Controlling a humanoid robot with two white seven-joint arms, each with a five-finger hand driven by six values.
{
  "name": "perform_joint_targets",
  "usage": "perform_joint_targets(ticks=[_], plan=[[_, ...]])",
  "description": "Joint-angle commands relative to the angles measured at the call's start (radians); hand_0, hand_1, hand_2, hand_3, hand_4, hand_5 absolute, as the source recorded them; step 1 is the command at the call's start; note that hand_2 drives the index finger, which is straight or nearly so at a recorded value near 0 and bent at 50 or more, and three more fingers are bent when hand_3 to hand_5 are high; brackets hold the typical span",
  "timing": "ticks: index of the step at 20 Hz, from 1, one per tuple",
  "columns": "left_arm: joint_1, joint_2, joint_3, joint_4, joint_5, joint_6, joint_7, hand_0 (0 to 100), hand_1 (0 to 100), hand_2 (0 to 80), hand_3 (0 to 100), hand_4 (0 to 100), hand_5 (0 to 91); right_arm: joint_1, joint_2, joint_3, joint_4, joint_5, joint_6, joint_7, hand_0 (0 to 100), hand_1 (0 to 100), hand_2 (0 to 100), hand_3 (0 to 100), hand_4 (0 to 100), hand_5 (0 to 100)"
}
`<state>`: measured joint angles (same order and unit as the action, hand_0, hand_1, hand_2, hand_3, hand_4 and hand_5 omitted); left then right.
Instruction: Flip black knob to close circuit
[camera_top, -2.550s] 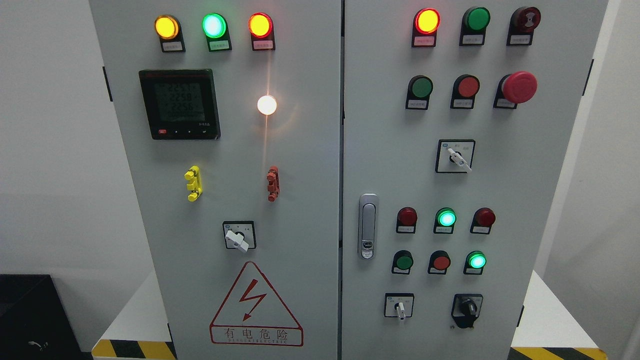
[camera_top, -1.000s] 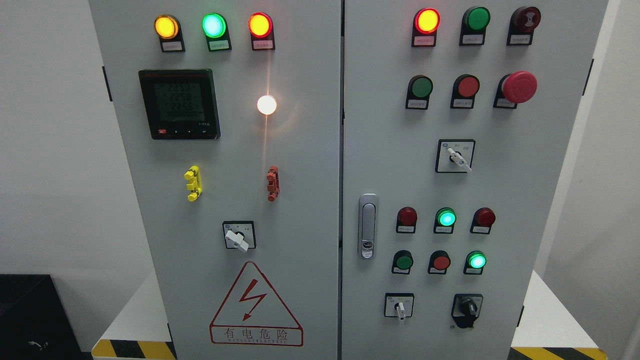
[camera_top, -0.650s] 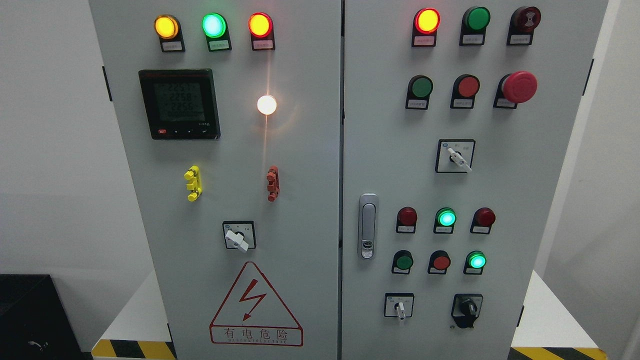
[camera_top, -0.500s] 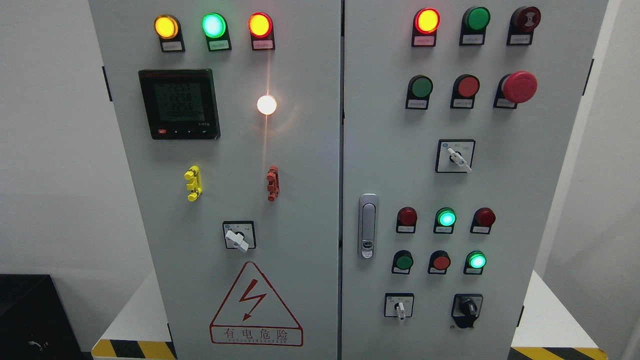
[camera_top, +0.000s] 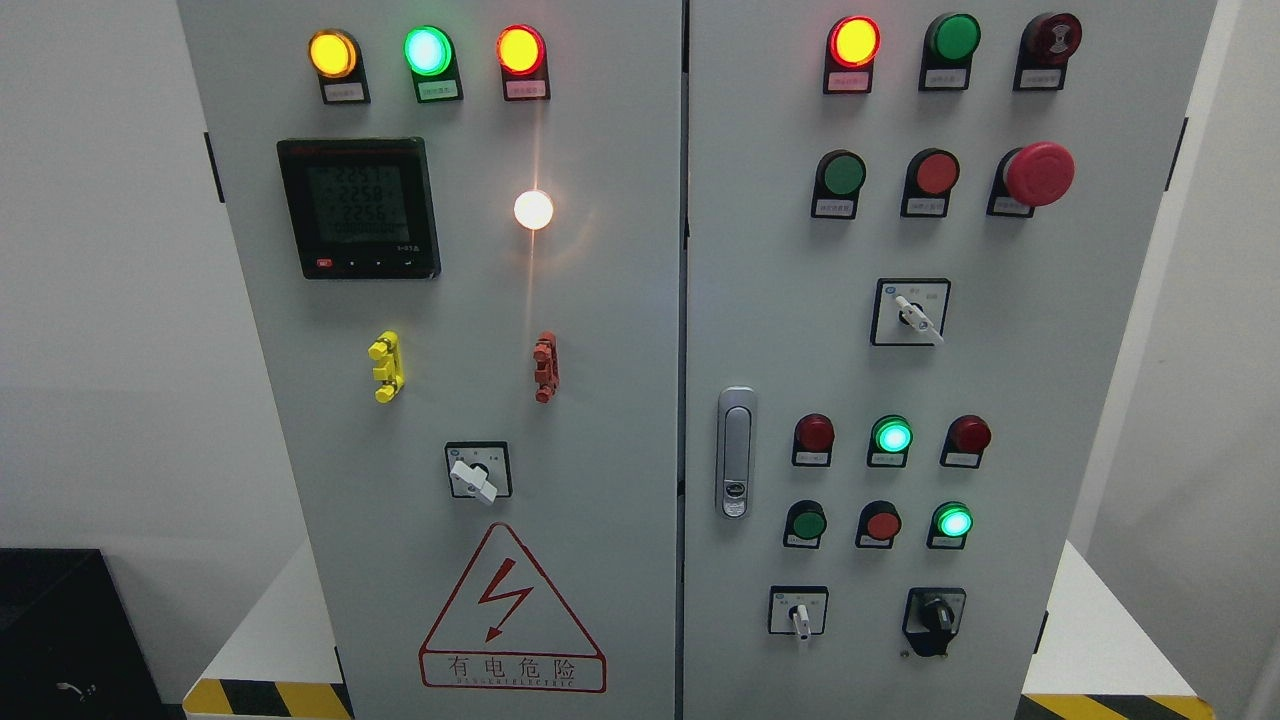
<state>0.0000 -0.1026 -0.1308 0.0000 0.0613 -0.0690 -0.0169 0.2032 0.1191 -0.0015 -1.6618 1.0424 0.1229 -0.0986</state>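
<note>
You see the black knob (camera_top: 936, 612) at the lower right of the frame, on the grey cabinet (camera_top: 620, 300), just right of a white switch (camera_top: 800, 617). Its pointer seems to lean up-left. No robot hand shows, so you cannot tell its grip.

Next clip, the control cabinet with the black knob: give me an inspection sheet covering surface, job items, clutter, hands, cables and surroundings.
Surface: grey two-door cabinet, doors shut, latch handle at the right door's left edge.
Job's things: black knob at the right door's bottom right, untouched; white-handled selector to its left.
Clutter: nothing seen.
Hands: neither in view.
Cables: nothing seen.
Surroundings: lamps lit; red mushroom button upper right; digital meter lit, digits too blurred to read; shock warning triangle on the left door; cabinet stands on a white platform with hazard striping; dark box at lower left.
</note>
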Motion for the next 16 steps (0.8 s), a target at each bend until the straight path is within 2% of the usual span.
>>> perform_joint_targets(ticks=[1, 7, 16], plan=[[0.021, 0.000, -0.001, -0.023, 0.000, 0.000, 0.000, 12, 56, 0.0, 0, 0, 0.0, -0.047, 0.001, -0.028, -0.101, 0.056, 0.032, 0.030, 0, 6, 86, 99, 88, 94], [0.021, 0.000, 0.000, -0.023, 0.000, 0.000, 0.000, 12, 56, 0.0, 0, 0, 0.0, -0.126, 0.007, -0.045, -0.110, 0.105, 0.092, 0.083, 0, 6, 86, 99, 88, 94], [0.021, 0.000, 0.000, -0.023, 0.000, 0.000, 0.000, 12, 56, 0.0, 0, 0, 0.0, -0.168, 0.008, -0.072, -0.133, 0.172, 0.119, 0.099, 0, 6, 86, 99, 88, 94]])
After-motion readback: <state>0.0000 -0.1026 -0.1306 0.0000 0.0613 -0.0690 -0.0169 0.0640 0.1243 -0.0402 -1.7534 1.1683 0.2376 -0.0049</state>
